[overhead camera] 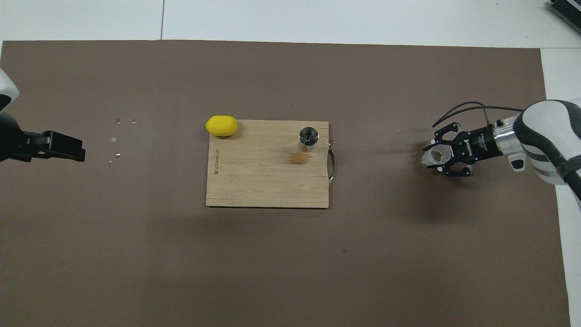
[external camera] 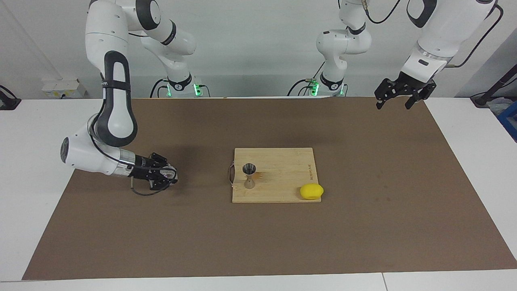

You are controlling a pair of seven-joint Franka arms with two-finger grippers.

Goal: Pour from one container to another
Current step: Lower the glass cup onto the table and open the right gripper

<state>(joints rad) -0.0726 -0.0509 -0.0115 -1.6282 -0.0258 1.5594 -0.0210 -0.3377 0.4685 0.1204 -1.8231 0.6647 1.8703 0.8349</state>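
The board (external camera: 274, 174) lies in the middle of the table (external camera: 363, 226). The jigger (external camera: 249, 176) stands upright on the board, near its edge toward the right arm's end. The lemon (external camera: 311, 191) sits at the board's corner toward the left arm's end, farther from the robots than the jigger.

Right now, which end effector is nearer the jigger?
Right. The right end effector holds the tumbler low beside the cutting board bearing the jigger; the left end effector waits raised at its table end.

A wooden cutting board (external camera: 278, 178) lies mid-worktop (external camera: 363, 226) on a brown mat (external camera: 258, 242), a yellow lemon (external camera: 311, 191) resting at its corner toward the left arm's end.
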